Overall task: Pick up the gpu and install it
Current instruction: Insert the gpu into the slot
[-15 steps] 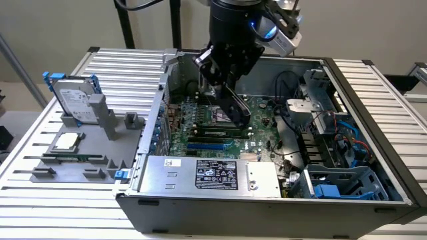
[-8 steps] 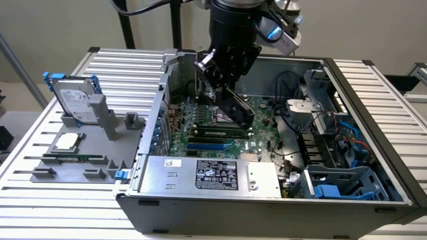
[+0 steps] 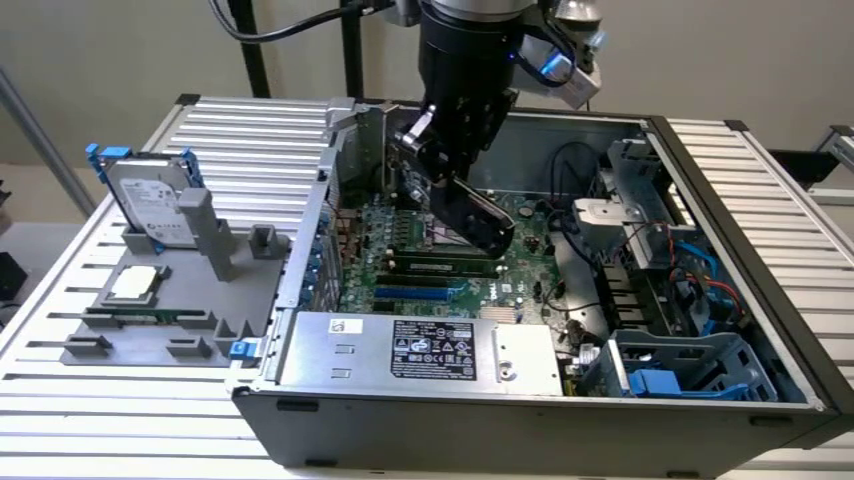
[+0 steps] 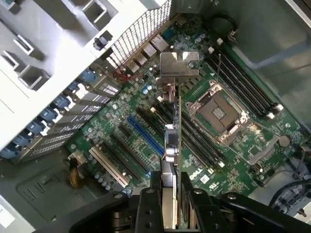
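Observation:
The gpu (image 3: 477, 217) hangs inside the open computer case (image 3: 747, 200), above the green motherboard (image 3: 424, 268), held at a tilt. In the wrist view the gpu (image 4: 173, 141) appears edge-on, a thin green board with its grey metal bracket (image 4: 178, 64) at the far end. My gripper (image 3: 441, 150) is shut on the card's upper edge. In the wrist view my gripper (image 4: 173, 196) has a black finger (image 4: 154, 194) on either side of the board. The card hovers over the motherboard (image 4: 116, 121), near the long blue slot (image 4: 145, 136) and apart from it.
An empty CPU socket (image 4: 218, 114) and memory slots lie beside the card. A silver power supply (image 3: 414, 350) fills the case front; cables and a drive cage (image 3: 694, 365) sit at the exterior view's right. A hard drive (image 3: 147, 195) and CPU chip (image 3: 138, 283) rest on a grey fixture (image 3: 160, 330).

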Controlling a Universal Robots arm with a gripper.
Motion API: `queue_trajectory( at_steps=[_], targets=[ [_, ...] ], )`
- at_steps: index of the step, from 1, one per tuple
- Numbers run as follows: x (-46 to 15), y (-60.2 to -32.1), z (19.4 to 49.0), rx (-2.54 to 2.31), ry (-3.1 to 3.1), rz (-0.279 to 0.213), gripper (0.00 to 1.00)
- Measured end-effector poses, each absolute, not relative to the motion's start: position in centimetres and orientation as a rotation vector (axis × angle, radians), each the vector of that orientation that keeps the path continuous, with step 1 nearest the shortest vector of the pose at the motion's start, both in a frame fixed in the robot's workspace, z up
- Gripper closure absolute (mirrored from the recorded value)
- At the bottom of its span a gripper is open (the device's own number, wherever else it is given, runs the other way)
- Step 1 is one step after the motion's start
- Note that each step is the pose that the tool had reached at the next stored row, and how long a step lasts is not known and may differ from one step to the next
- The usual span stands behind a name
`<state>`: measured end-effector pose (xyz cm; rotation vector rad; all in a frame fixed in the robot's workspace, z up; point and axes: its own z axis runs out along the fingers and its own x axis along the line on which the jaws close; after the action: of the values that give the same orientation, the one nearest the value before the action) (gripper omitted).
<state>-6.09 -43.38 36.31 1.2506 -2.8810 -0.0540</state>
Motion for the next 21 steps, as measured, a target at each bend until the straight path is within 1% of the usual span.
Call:
queue_trajectory(
  at_steps=[21],
  targets=[
    [-6.1, -43.4, 35.0, 1.78, -2.598, -0.042, 1.0]
  ],
)
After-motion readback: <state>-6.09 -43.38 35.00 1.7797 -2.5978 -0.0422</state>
